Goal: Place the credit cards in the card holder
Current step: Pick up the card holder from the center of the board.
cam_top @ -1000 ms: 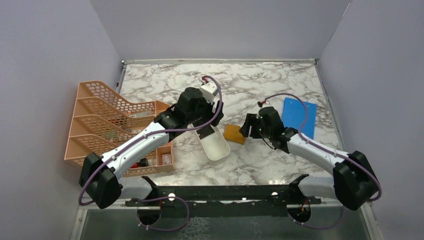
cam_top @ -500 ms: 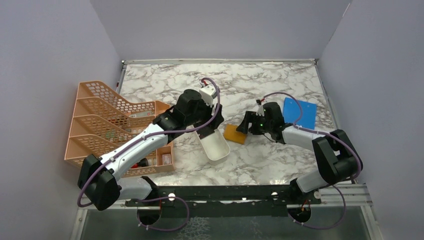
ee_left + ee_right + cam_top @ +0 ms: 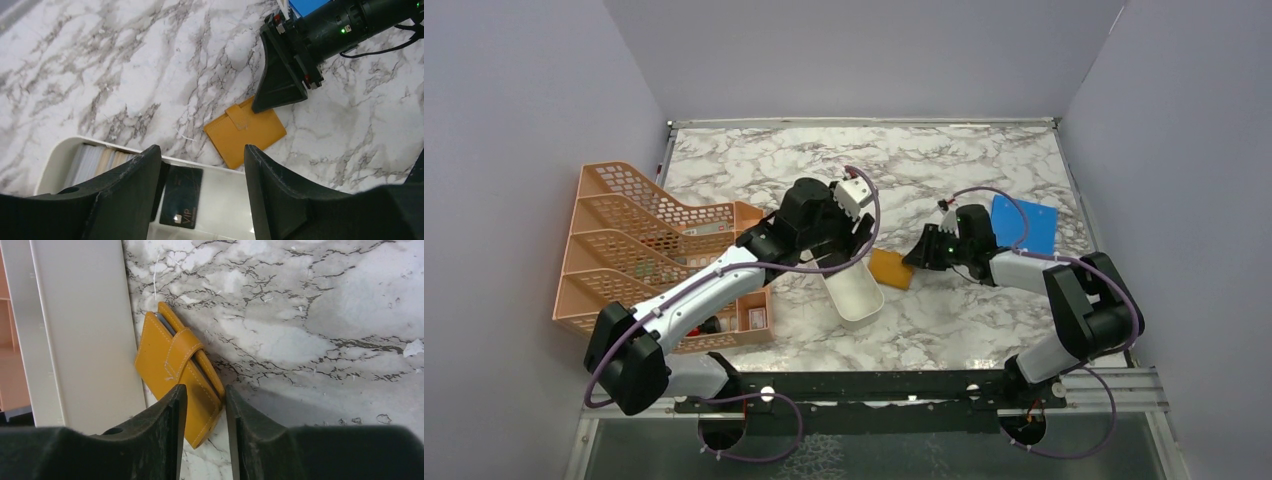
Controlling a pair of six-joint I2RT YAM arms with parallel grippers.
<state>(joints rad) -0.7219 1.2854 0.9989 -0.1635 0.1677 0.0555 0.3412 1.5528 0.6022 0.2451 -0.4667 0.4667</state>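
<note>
The orange-tan card holder (image 3: 890, 268) lies closed and flat on the marble table, right of the white tray. It also shows in the left wrist view (image 3: 245, 131) and the right wrist view (image 3: 175, 365). My right gripper (image 3: 921, 252) (image 3: 205, 390) has its jaws close together on the holder's right edge. My left gripper (image 3: 844, 250) (image 3: 201, 152) is open and empty above the tray. A black credit card (image 3: 182, 197) marked VIP lies in the tray. Several pale cards (image 3: 100, 160) stand beside it. The cards are hidden in the top view.
The long white tray (image 3: 856, 298) (image 3: 65, 145) (image 3: 85, 340) touches the holder's left side. A peach mesh file rack (image 3: 644, 240) stands at the left. A bright blue sheet (image 3: 1024, 225) lies behind my right arm. Grey walls enclose the table.
My right arm has swung its elbow to the left while its gripper stayed at the holder's edge. My left wrist has turned slightly right over the tray. The holder has not moved.
</note>
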